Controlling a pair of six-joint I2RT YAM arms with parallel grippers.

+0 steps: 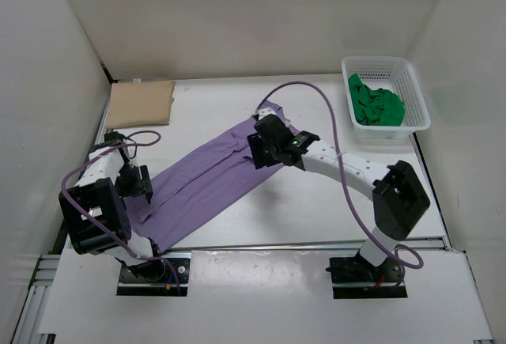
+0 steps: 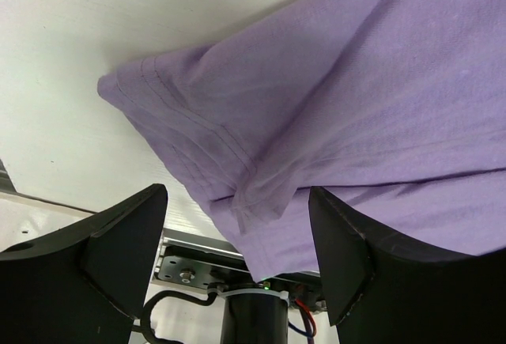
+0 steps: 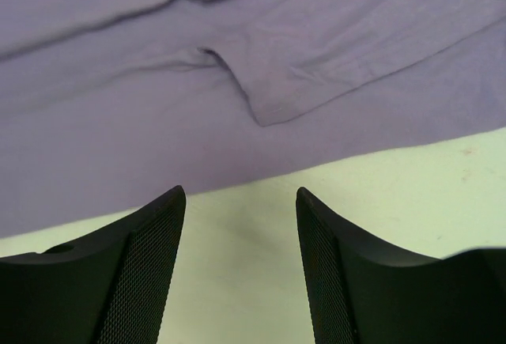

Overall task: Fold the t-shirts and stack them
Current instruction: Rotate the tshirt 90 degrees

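Note:
A light purple t-shirt lies flat in a long diagonal band across the table. My left gripper is open at its near-left end. In the left wrist view a bunched hem corner of the purple shirt sits between the spread fingers of the left gripper, untouched by either pad. My right gripper hovers open over the shirt's far right side. In the right wrist view the right gripper has bare table between its fingers, just short of the purple shirt's edge. A tan t-shirt lies folded at the far left. A green t-shirt is crumpled in the basket.
The white lattice basket stands at the far right corner. White walls enclose the table on the left, back and right. The right arm's purple cable loops above the table. A metal rail runs along the near edge.

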